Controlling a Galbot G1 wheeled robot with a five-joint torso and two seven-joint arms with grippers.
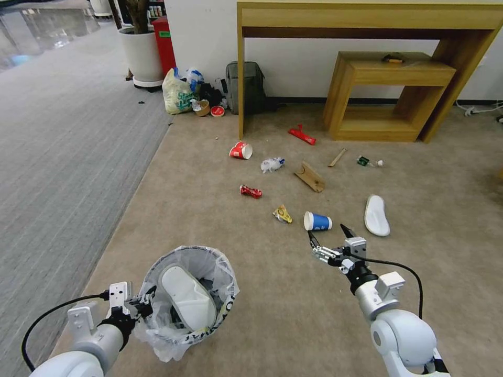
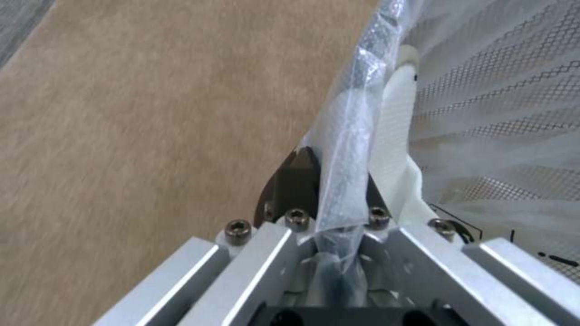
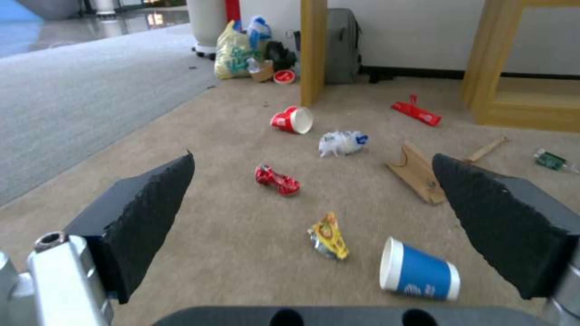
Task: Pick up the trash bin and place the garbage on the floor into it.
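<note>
Head view | blue cup (image 1: 317, 221) just beyond spread right gripper (image 1: 330, 235)

Bright, even light (soft shadows); wrist views blurred.

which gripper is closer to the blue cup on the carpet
Right. The right gripper, open, hovers just short of the blue cup; the left gripper is far off, clamped on the trash bin rim.
</note>
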